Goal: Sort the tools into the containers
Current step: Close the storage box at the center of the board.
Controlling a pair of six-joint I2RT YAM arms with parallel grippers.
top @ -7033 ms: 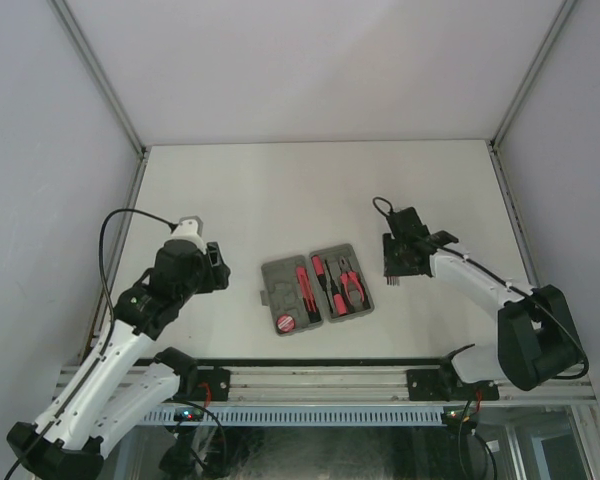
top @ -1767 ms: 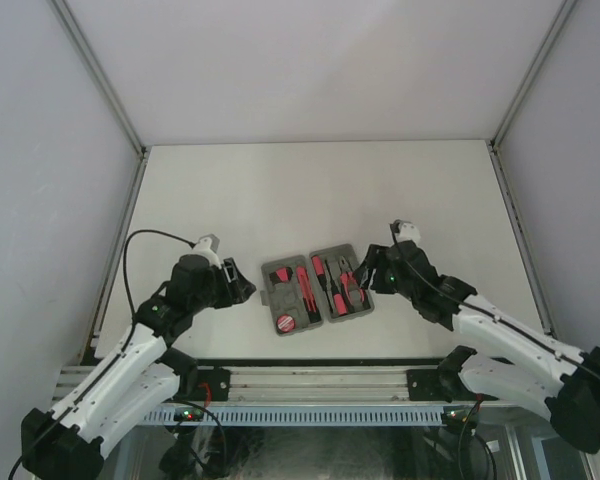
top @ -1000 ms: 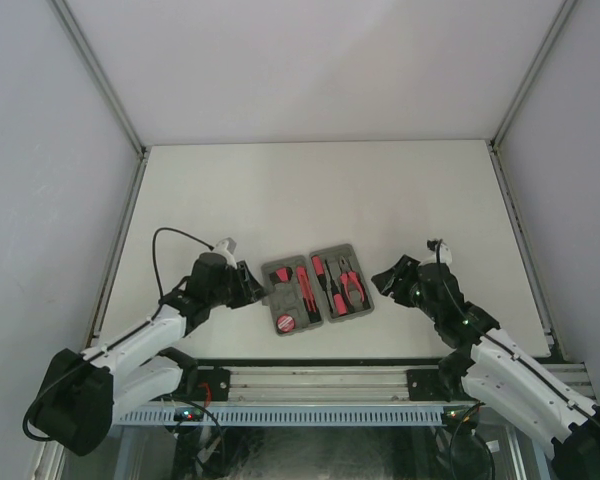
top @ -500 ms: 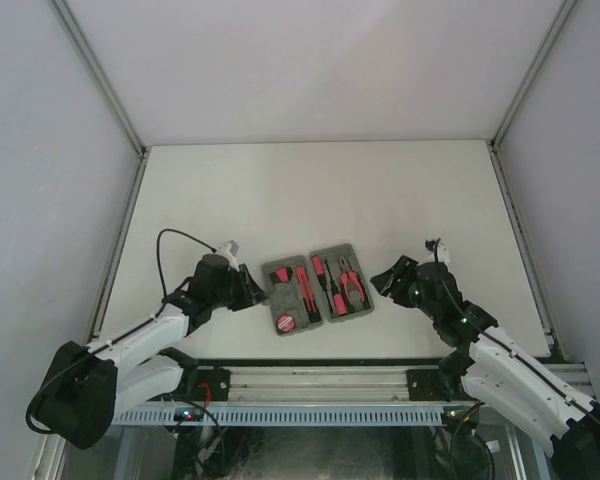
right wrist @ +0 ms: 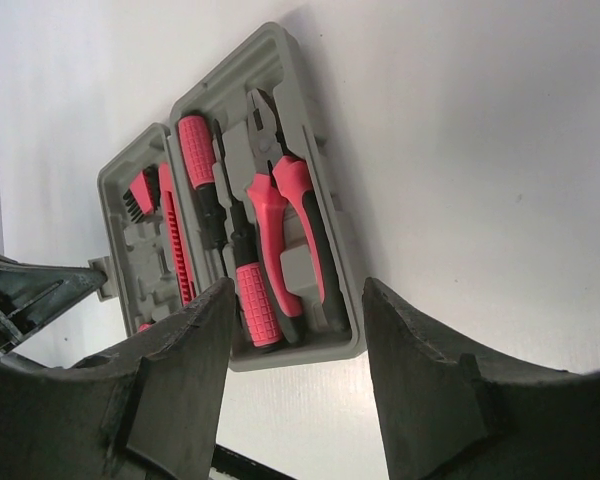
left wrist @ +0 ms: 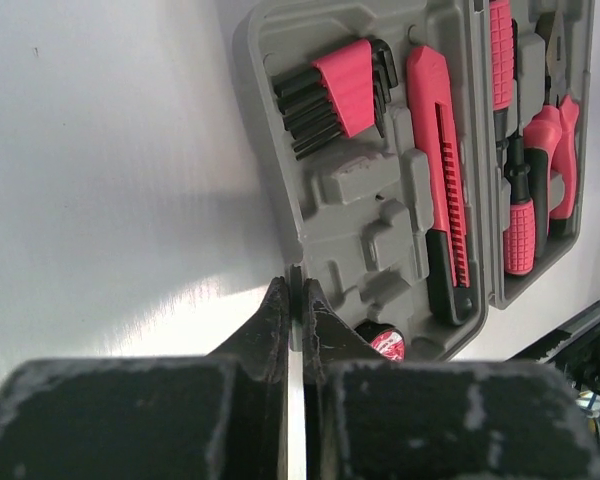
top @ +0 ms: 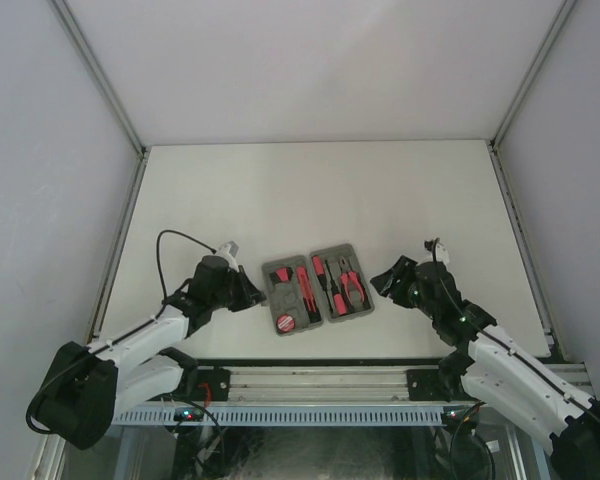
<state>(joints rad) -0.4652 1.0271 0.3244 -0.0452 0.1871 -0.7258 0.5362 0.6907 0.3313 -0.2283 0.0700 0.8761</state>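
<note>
1. Fingers of the left gripper (left wrist: 295,292), at the bottom centre of the left wrist view, are pinched together on a small tab (right wrist: 105,272) that sticks out from the edge of the grey case (left wrist: 365,215).
2. Fingers of the right gripper (right wrist: 295,300) stand apart along the bottom of the right wrist view and hold nothing; the case shows beyond the gap.
3. The case lies open and flat on the white surface (top: 310,190), in the lower middle of the top view, between the two grippers.
4. Its left half in the top view holds a fan of hex keys (left wrist: 330,100), a pink knife (left wrist: 432,130) and a round red piece (left wrist: 385,342).
5. Its right half holds two screwdrivers (right wrist: 255,300) and pliers (right wrist: 262,215).
</note>
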